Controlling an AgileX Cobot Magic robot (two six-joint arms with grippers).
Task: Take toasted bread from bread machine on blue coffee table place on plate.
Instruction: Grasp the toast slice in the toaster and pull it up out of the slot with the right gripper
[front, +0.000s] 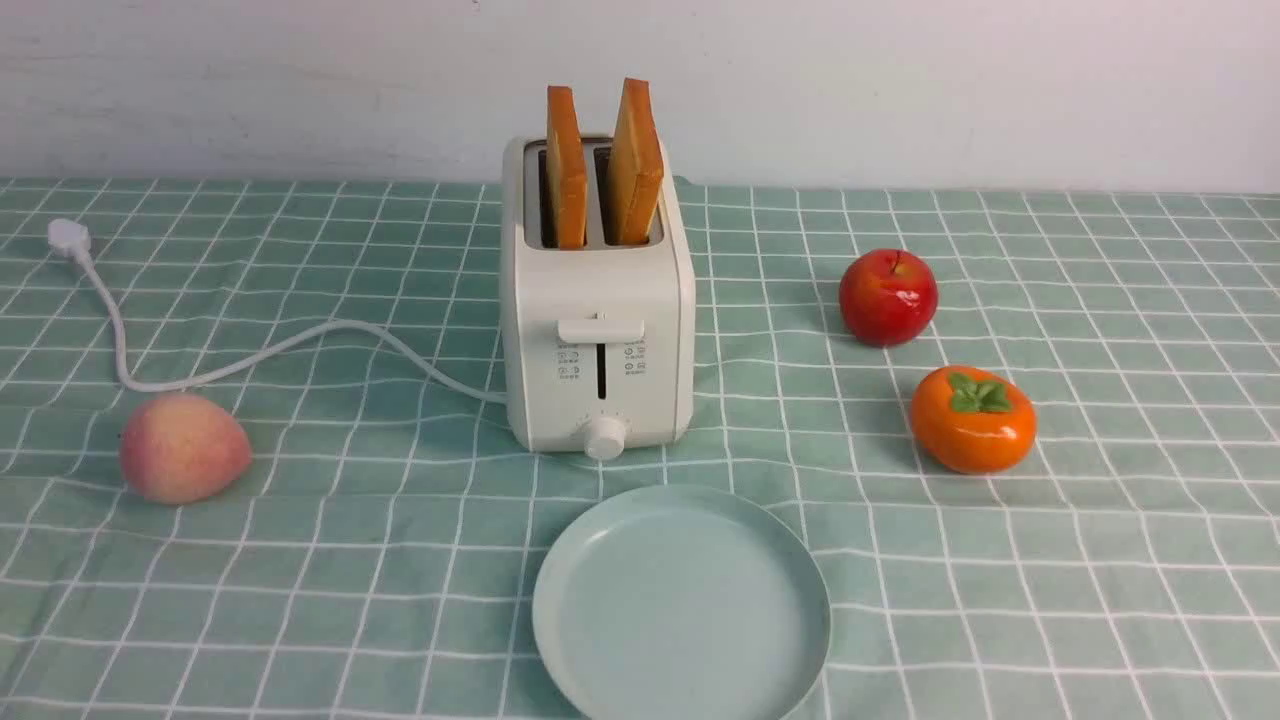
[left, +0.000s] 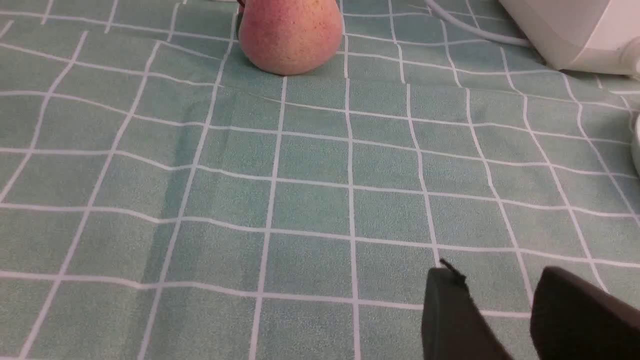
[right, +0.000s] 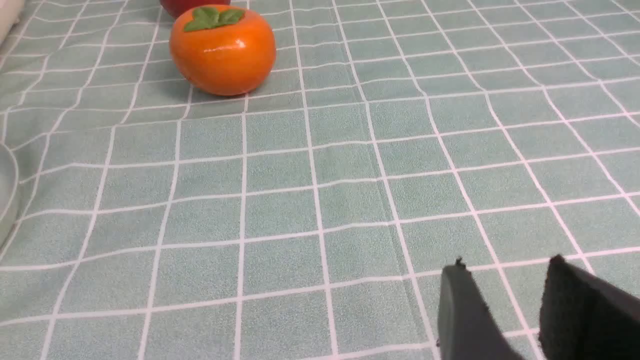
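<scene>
The cream-white bread machine stands mid-table on the blue coffee table, its lever and knob facing me. Two slices of toasted bread stick up from its slots. The pale blue-green plate lies empty just in front of it. Neither arm shows in the front view. In the left wrist view my left gripper hovers over bare cloth, open with nothing between its fingers; a corner of the bread machine shows far off. My right gripper is likewise open and empty above the cloth.
A peach lies at the left, beside the white cord that runs to its plug. On the right sit a red apple and an orange persimmon. A white wall closes the back edge.
</scene>
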